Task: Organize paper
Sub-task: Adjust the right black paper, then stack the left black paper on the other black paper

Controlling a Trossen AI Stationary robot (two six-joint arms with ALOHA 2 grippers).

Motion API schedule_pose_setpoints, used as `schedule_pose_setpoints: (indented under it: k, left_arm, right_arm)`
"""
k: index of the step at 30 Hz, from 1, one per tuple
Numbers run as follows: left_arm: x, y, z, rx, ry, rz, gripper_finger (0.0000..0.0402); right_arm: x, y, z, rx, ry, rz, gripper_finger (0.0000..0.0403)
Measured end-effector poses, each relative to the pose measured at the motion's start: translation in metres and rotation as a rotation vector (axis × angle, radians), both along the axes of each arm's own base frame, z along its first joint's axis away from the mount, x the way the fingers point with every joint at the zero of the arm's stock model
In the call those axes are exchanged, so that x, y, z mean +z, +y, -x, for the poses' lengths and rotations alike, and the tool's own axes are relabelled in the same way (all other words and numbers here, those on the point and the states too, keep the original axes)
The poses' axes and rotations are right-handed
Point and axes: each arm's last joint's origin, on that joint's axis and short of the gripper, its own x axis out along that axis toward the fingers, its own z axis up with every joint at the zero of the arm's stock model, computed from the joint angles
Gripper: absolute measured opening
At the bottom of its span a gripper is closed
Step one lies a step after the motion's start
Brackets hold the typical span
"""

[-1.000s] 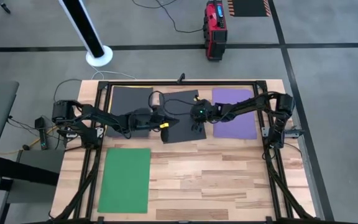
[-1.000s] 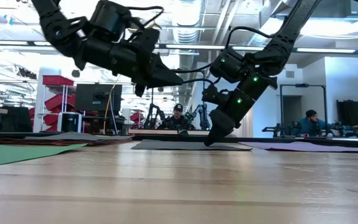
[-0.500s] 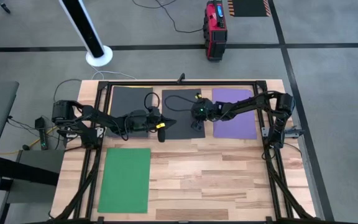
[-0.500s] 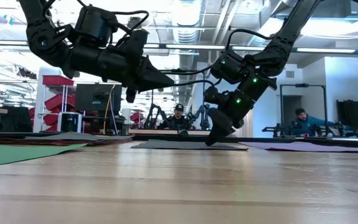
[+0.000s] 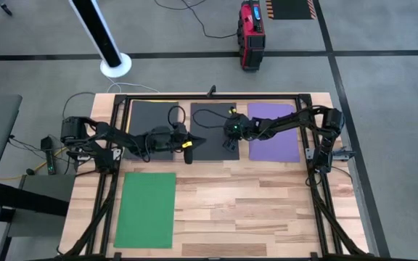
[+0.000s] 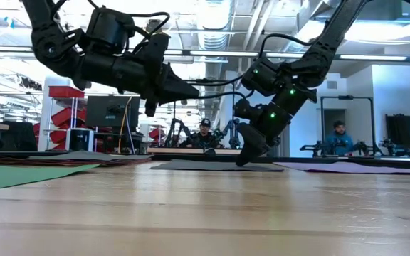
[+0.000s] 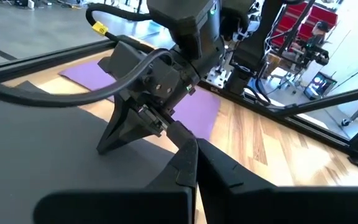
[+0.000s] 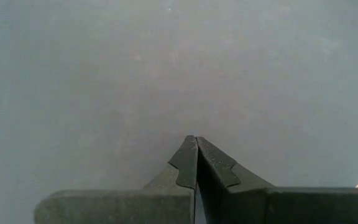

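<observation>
Four sheets of paper lay on the wooden table (image 5: 267,210). Three sat in a row along the far edge: a dark grey sheet (image 5: 147,116) at far left, a second dark grey sheet (image 5: 210,148) in the middle, and a purple sheet (image 5: 276,134) at far right. The middle one lay just beside the purple one; from above the arms hid part of the seam, so touching or apart was unclear. A green sheet (image 5: 146,209) lay alone at near left, well apart from the row.

The right gripper (image 5: 228,147) was down on the middle grey sheet near its right edge. The low view showed its tip (image 6: 242,161) touching the paper, and the right wrist view showed its fingers (image 8: 213,165) closed together, pressing on grey with nothing between them. The left gripper (image 5: 197,138) hovered above the same sheet's left part, clear of the table in the low view (image 6: 191,89). Its fingers (image 7: 219,165) were closed together and empty.

In the low view all sheets were edge-on slivers, the green and purple still readable. The left arm covered much of the left grey sheet's near edge. Beyond the table stood a red case (image 5: 251,32) and a white pole (image 5: 100,36) cut off at the top. Blurry seated people (image 6: 205,134) showed in the room behind.
</observation>
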Motion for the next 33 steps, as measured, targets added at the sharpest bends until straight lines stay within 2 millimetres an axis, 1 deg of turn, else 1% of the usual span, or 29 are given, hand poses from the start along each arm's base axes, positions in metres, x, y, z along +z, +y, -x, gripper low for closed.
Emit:
schedule_pose_setpoints:
  k: [7,14,18,22,24,28,33]
  left_arm:
    - [0.001,0.004,0.000,0.004,-0.015,0.001,0.0000]
    - [0.002,0.006,0.001,0.008,-0.024,0.002,0.0000]
    - [0.003,0.006,0.001,-0.008,-0.035,0.006,0.0000]
    - [0.003,0.007,0.001,-0.006,-0.036,-0.004,0.0000]
    - [0.004,0.008,0.001,-0.002,-0.036,-0.011,0.0000]
    - [0.004,0.013,0.002,0.011,-0.033,-0.023,0.0000]
    - [0.004,0.024,0.005,-0.036,-0.028,-0.066,0.0000]
  right_arm:
    - [0.000,0.000,0.000,0.004,0.002,0.005,0.0000]
    - [0.002,0.004,-0.002,0.016,-0.014,0.016,0.0000]
    - [0.009,0.007,-0.001,0.029,-0.020,0.013,0.0000]
    - [0.020,0.007,-0.001,0.032,-0.058,0.025,0.0000]
    - [0.023,0.007,-0.001,0.032,-0.069,0.029,0.0000]
    - [0.024,0.008,-0.001,0.036,-0.069,0.031,0.0000]
    - [0.024,0.016,-0.004,0.115,-0.048,0.065,0.0000]
